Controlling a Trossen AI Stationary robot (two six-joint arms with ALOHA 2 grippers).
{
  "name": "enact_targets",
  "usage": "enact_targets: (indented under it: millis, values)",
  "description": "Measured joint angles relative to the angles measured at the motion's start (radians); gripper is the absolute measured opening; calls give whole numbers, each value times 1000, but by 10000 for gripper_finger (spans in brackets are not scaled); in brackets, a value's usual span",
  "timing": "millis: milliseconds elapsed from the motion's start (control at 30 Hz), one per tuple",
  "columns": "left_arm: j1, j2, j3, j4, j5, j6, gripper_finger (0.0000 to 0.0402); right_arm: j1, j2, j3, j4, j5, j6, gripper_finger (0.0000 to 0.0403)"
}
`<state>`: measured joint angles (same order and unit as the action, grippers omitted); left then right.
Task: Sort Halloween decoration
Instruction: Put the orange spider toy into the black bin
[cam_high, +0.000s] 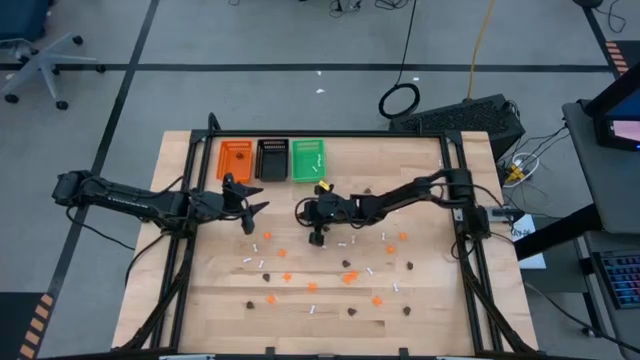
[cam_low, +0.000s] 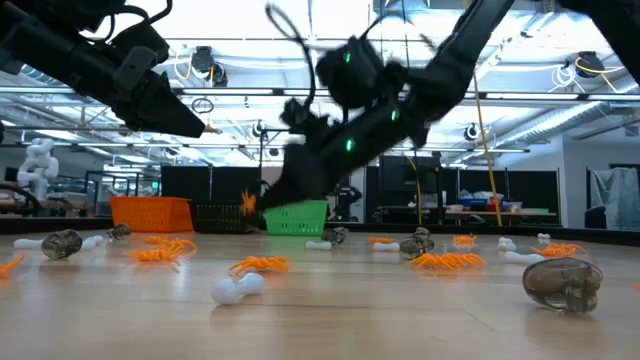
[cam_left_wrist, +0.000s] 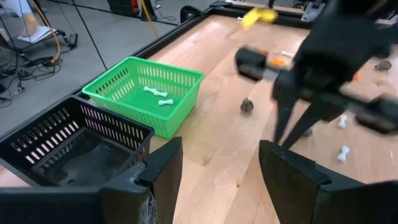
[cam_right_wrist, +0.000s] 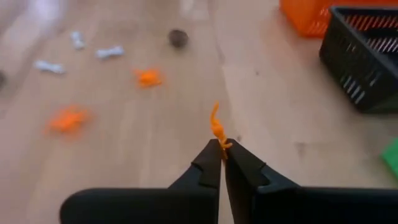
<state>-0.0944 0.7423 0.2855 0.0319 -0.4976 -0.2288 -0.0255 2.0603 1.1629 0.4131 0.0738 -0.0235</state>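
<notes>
We see the right hand (cam_right_wrist: 221, 149) pinched shut on a thin orange trinket (cam_right_wrist: 216, 127), lifted above the table (cam_high: 440, 300) near the green tray (cam_high: 307, 160). It looks feather-light, soft and spindly, best nipped by a leg. The left hand (cam_left_wrist: 217, 168) hangs open beside the trays. Orange, brown and white pieces lie scattered on the wood.

— What surrounds the pale wooden desk (cam_high: 330, 320)?

— A grey concrete floor (cam_high: 280, 40) crossed by black tape lines (cam_high: 300, 67). A grey swivel office chair (cam_high: 35, 55) stands off one corner, and a black coiled cable (cam_high: 400, 100) lies near a dark box-shaped case (cam_high: 470, 118).

— And farther back?

— A workshop hall: white ceiling trusses (cam_low: 250, 95) with cable loops, dark partition panels (cam_low: 190, 182), and a white humanoid figure (cam_low: 38, 160) at one side.
</notes>
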Motion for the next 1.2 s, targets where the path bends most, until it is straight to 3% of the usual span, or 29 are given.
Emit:
enact_targets:
  millis: [167,267,433,533,833,1000,1200]
  values:
    - [0,4,0,-4,2,-1,209,49,-123,-1,-207,-27,10,1]
    - [0,4,0,-14,3,0,209,83,-173,-4,-242,-27,54,0]
    - [0,4,0,-11,3,-1,209,151,-154,-67,-52,-15,158,0]
    - [0,4,0,-6,3,-1,209,190,-117,-97,123,56,191,0]
    - [0,4,0,13,8,-10,209,216,-49,-102,461,87,192,0]
    - [0,4,0,12,20,-12,209,211,-49,-102,539,82,112,0]
    - [0,4,0,9,23,-11,209,208,-50,-102,539,83,-139,0]
